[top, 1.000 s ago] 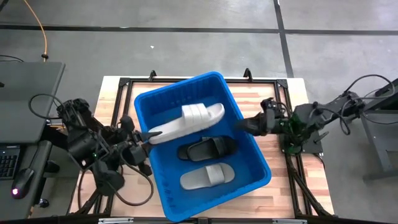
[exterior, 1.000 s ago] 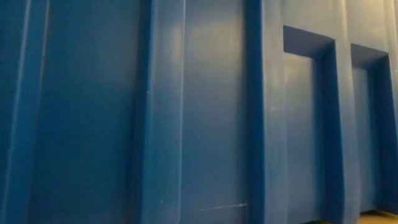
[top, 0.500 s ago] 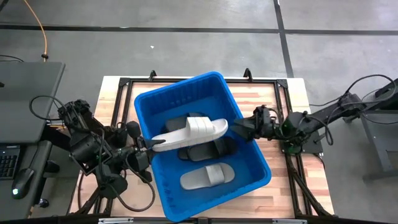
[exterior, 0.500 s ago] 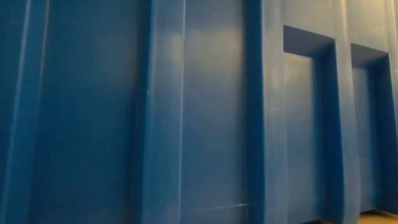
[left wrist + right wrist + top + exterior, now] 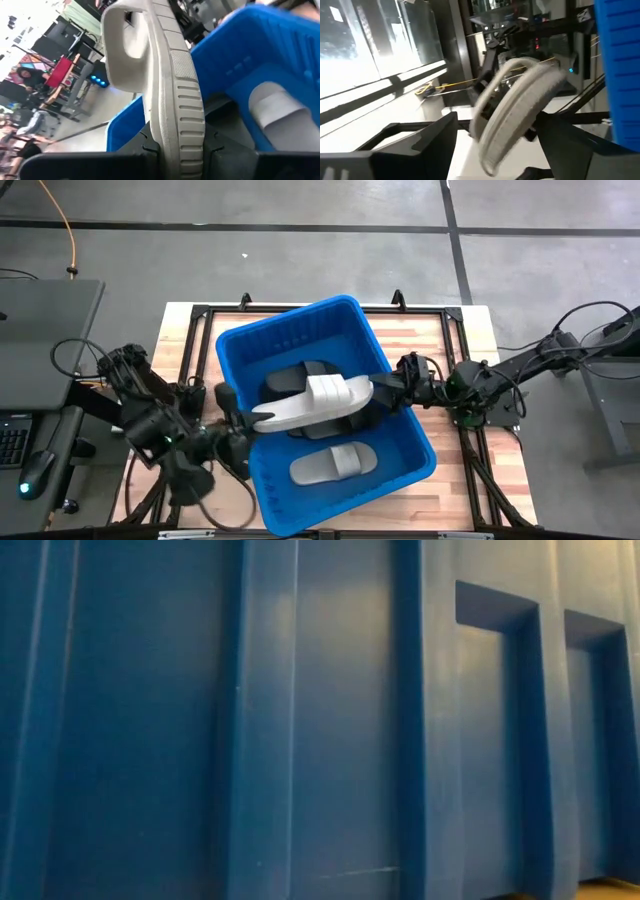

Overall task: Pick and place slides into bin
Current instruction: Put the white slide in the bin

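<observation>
Overhead, the high view is showing the blue bin (image 5: 400, 405) sitting askew on the wooden table (image 5: 440, 330), with a pale grey slide (image 5: 330, 464) and two black slides (image 5: 295, 378) lying inside. The left gripper (image 5: 243, 420) is pinching the end of a white slide (image 5: 315, 400) and holding it above the bin's middle. The right gripper (image 5: 385, 387) is reaching over the bin's rim at the slide's other end, its fingers spread around that end in the right wrist view. Only the left wrist view is showing the white slide's ribbed sole edge, clamped between its dark fingers (image 5: 227, 150). The low view is filling entirely with the bin's ribbed blue wall. No writing is readable. Grey floor with dark lines is surrounding the table.
</observation>
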Motion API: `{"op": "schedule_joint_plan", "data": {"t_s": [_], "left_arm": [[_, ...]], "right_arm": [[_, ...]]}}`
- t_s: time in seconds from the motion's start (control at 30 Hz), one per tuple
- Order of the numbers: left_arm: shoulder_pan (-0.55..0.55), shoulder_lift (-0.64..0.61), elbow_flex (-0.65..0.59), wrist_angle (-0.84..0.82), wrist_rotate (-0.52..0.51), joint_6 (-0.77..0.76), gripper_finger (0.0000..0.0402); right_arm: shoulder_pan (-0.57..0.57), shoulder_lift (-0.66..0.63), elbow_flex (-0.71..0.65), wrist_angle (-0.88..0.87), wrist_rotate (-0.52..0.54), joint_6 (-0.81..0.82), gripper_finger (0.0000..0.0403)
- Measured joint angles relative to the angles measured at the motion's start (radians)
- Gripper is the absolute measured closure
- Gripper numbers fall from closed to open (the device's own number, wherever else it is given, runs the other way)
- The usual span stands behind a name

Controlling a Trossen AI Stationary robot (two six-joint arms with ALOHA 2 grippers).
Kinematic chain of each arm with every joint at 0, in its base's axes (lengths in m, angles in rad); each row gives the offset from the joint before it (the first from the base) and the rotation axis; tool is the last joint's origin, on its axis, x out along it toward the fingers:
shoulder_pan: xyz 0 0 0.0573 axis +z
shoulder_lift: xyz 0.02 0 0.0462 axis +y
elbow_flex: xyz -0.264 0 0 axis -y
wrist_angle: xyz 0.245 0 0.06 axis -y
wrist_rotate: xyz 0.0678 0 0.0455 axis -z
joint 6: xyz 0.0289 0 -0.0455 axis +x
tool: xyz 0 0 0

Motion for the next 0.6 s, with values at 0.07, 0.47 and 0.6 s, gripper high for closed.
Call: {"op": "schedule_joint_plan", "data": {"t_s": [0.07,0.47,0.6], "left_arm": [[-0.001,0.014,-0.002,0.001,0.008,0.006,0.0362],[0.027,0.025,-0.001,-0.001,0.006,-0.011,0.0359],[0.026,0.025,-0.002,-0.003,-0.013,-0.031,0.0347]], "right_arm": [[-0.007,0.010,0.000,0.008,-0.026,0.025,0.0148],[-0.004,0.122,0.000,0.016,-0.112,0.137,0.0254],[-0.003,0.141,0.000,0.042,-0.103,0.119,0.0380]]}}
